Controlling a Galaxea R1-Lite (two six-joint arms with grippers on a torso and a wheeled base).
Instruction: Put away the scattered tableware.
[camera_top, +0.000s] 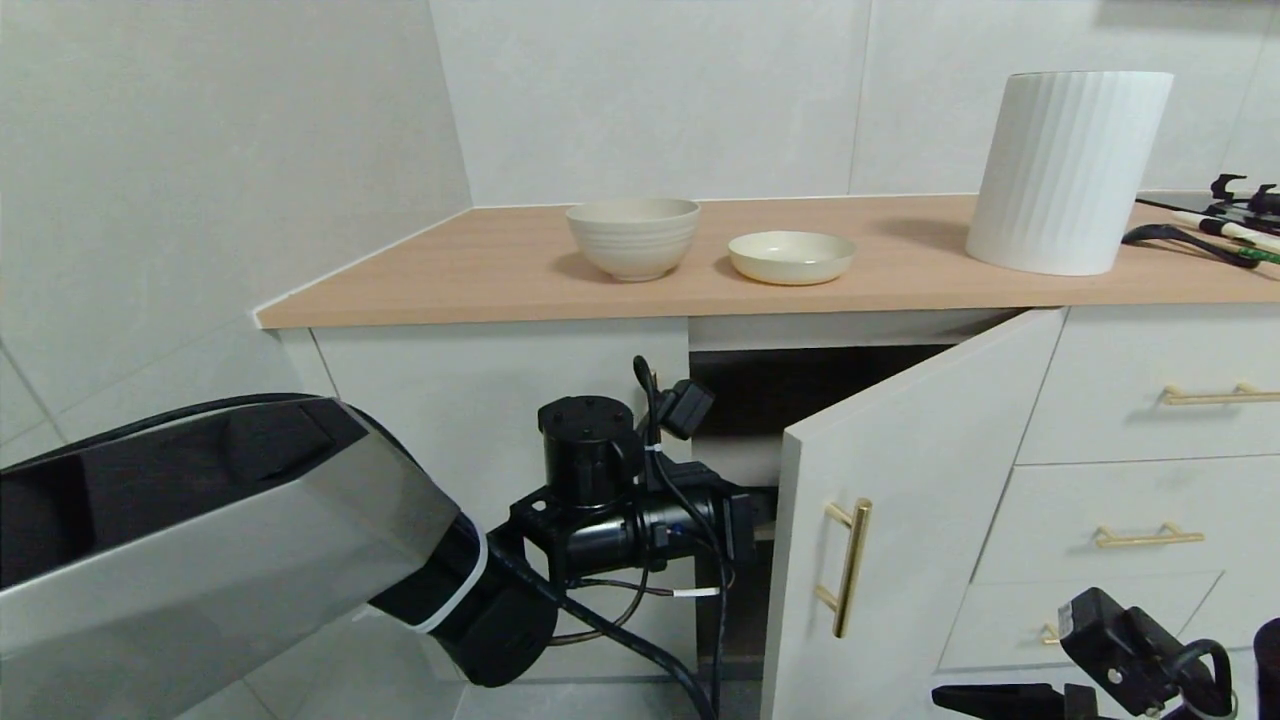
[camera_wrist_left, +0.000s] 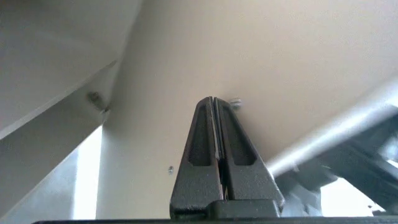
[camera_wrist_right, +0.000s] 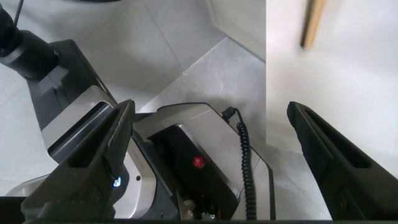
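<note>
A beige ribbed bowl and a shallow cream dish sit side by side on the wooden countertop. My left arm's wrist is low in front of the open cabinet, below the counter. The left gripper is shut with nothing in it and points at the pale inner side of the open cabinet door. The right gripper is open and empty near the floor, beside the open cabinet door. Its wrist is at the lower right, by the drawers.
The cabinet door with a gold handle swings out toward me. A tall white ribbed container stands at the counter's right, with black and white utensils beyond it. Drawers with gold handles lie to the right.
</note>
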